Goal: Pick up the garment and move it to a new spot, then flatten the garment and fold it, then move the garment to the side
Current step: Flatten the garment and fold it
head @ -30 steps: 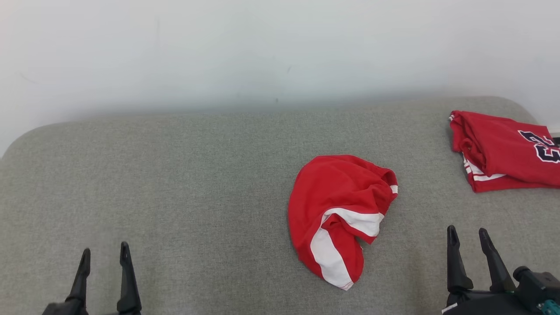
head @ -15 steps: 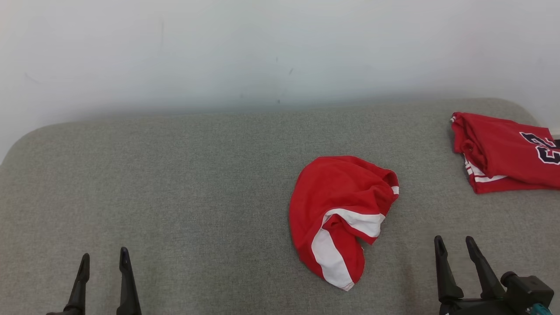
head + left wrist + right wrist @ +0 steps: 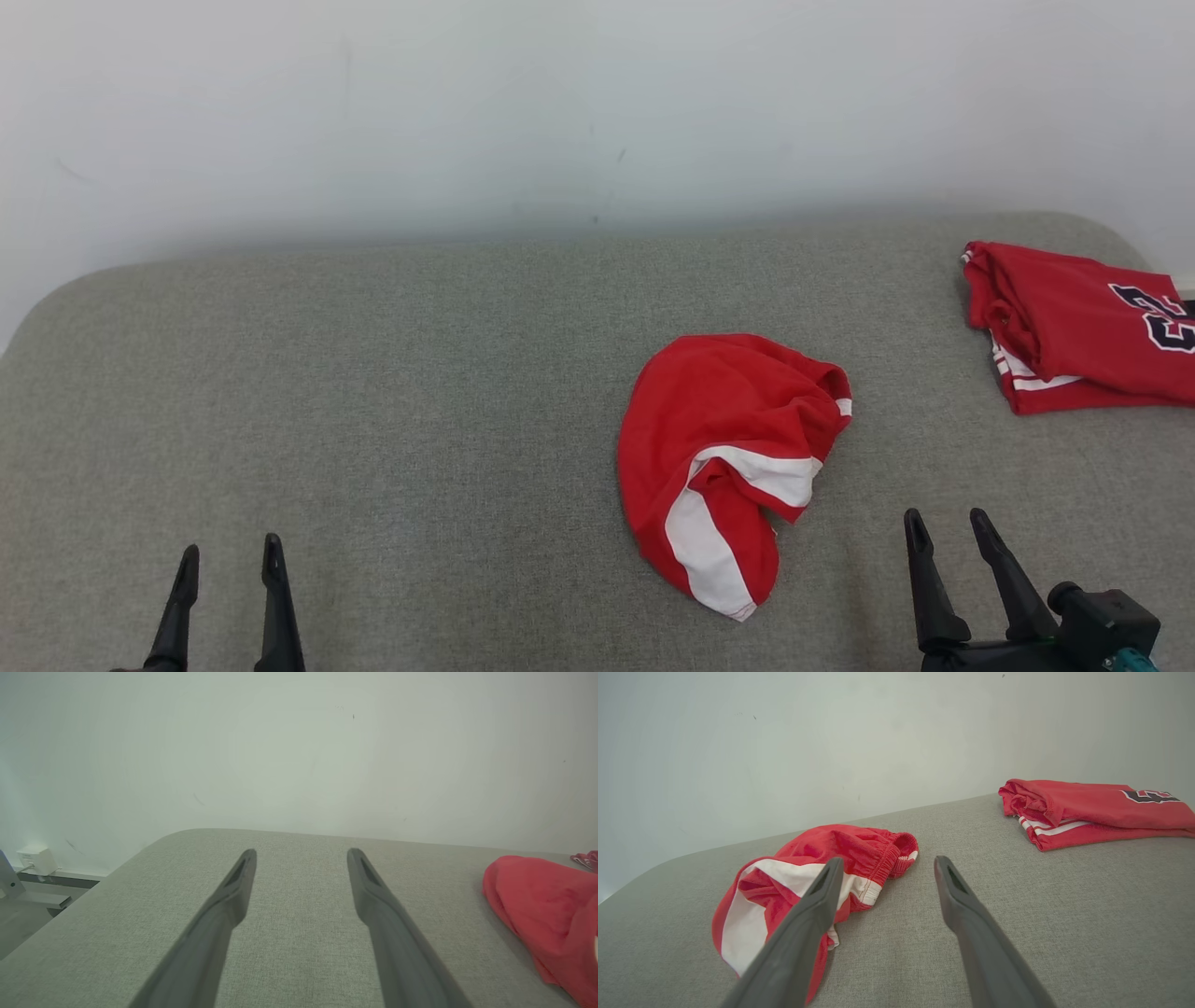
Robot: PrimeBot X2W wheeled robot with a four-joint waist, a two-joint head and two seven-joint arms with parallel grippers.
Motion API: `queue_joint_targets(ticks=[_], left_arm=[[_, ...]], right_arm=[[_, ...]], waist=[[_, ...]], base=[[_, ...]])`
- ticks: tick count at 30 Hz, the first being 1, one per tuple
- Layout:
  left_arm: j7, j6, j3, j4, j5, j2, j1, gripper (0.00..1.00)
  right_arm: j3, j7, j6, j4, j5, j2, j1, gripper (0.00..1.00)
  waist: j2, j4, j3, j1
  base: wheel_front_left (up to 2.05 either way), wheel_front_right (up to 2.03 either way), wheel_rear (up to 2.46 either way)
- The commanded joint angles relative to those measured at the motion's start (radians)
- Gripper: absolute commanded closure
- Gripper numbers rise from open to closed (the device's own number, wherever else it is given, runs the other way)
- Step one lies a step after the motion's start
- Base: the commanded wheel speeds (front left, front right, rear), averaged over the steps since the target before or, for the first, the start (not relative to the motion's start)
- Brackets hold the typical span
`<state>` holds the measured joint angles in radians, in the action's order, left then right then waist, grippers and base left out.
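Since a second ago the right gripper [image 3: 946,518] has slid lower and leftward in the head view, and the left gripper [image 3: 231,547] has sunk slightly toward the bottom edge. Both pincers stand wide open, their long dark fingers spread and empty, gripping nothing over the grey woven fabric cushion [image 3: 420,392]. Ahead and to the left of the right gripper, apart from it, the crumpled red shorts with white stripes [image 3: 719,448] lie in a heap on the cushion, right of centre, elastic waistband toward the right side. Farther off at the right edge, well apart, rests a folded red jersey with dark numerals [image 3: 1064,317]. Behind stands a pale plain wall [image 3: 560,112].
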<state>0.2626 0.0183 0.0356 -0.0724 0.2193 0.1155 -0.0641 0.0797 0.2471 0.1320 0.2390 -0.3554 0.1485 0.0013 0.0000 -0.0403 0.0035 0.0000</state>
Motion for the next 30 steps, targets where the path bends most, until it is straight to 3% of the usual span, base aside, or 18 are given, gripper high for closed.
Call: queue_joint_targets(ticks=[1, 16, 30], left_arm=[[0.003, 0.005, 0.005, -0.002, -0.010, -0.004, -0.012, 0.00], [0.003, 0.032, 0.006, -0.018, -0.045, -0.037, 0.037, 0.00], [0.003, 0.050, -0.004, -0.046, -0.058, -0.057, 0.102, 0.00]], right_arm=[[0.002, 0.005, -0.003, 0.001, -0.004, 0.006, -0.002, 0.00], [0.036, -0.019, -0.003, 0.092, 0.001, 0.057, -0.127, 0.00], [0.085, -0.008, -0.003, 0.420, -0.036, 0.080, -0.337, 0.00]], waist=[[0.0000, 0.000, 0.000, 0.0000], [0.0000, 0.045, 0.052, 0.0000], [0.0000, 0.139, 0.136, 0.0000]], base=[[0.00, 0.00, 0.00], [0.00, 0.00, 0.00], [0.00, 0.00, 0.00]])
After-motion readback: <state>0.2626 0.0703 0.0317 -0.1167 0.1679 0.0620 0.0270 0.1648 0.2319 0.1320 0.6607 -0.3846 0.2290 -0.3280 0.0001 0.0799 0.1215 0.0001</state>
